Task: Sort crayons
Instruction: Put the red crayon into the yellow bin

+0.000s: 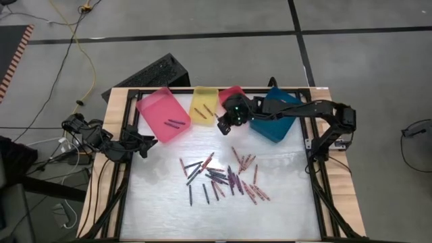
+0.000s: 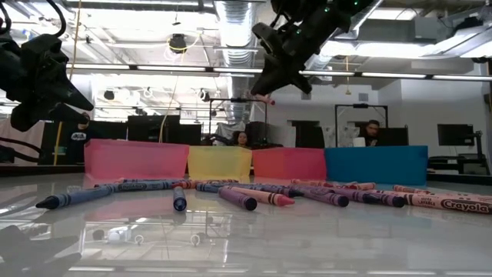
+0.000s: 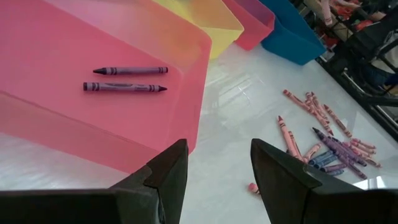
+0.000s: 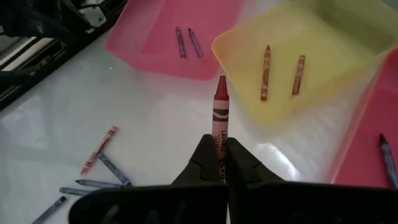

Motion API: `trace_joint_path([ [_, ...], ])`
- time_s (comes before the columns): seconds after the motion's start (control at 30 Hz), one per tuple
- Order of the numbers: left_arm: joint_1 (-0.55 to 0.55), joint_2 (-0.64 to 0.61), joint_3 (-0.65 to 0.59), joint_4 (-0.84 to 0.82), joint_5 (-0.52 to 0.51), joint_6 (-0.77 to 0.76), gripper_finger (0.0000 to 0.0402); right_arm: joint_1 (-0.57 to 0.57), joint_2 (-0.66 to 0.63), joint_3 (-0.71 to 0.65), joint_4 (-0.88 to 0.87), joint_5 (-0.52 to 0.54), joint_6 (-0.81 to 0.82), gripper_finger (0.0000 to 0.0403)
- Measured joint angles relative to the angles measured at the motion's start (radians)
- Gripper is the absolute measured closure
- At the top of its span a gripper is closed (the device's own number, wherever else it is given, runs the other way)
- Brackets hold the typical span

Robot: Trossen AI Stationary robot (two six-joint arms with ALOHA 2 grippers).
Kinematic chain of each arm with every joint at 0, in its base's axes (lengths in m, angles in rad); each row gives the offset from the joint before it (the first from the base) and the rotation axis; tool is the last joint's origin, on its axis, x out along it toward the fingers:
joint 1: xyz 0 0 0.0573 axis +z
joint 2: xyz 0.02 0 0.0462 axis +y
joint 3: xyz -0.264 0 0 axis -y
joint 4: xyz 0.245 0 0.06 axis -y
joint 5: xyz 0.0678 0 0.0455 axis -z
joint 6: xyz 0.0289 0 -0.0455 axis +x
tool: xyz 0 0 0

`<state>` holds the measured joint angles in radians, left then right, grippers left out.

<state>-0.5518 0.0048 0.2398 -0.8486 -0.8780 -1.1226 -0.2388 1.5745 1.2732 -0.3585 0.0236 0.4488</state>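
Red crayon (image 4: 220, 118) pinched in right fingers (image 4: 239, 163), apparently over yellow tray (image 1: 203, 108); left fingers (image 3: 275, 171) apart.

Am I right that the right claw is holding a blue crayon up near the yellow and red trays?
Not quite: the crayon pinched in the right claw is red, not blue, as the right wrist view shows. The rest holds: it is lifted near the yellow tray and red tray.

The shiny white table (image 1: 283, 216) with pale wooden edges holds four plastic trays along its far edge: pink (image 1: 154, 108), yellow (image 1: 203, 100), red (image 1: 228, 93), blue (image 1: 273, 128). Loose thin crayons (image 1: 223, 177) lie scattered in its middle.
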Motion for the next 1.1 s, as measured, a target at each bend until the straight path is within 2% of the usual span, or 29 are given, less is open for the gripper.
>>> trace_joint_path([
  [0.2,0.000,0.000,0.000,0.000,0.000,-0.005,0.0236,-0.021,0.001,0.000,-0.007,0.006,-0.011,0.0399],
  [0.27,0.000,0.000,0.000,0.000,0.000,-0.008,0.0236,-0.030,0.001,0.000,-0.038,0.047,0.018,0.0399],
  [0.5,0.000,0.000,0.000,-0.015,0.000,-0.039,0.0236,-0.082,-0.019,0.000,-0.339,0.239,0.193,0.0399],
  [0.63,0.000,0.000,0.000,-0.024,-0.001,-0.066,0.0236,-0.117,-0.028,0.000,-0.467,0.263,0.225,0.0399],
  [0.8,0.000,0.000,0.000,-0.027,-0.018,-0.069,0.0236,-0.133,-0.033,0.001,-0.415,0.185,0.180,0.0399],
  [1.1,0.000,0.000,0.001,-0.031,-0.025,-0.068,0.0236,-0.127,0.002,0.002,0.077,0.132,0.176,0.0399],
])
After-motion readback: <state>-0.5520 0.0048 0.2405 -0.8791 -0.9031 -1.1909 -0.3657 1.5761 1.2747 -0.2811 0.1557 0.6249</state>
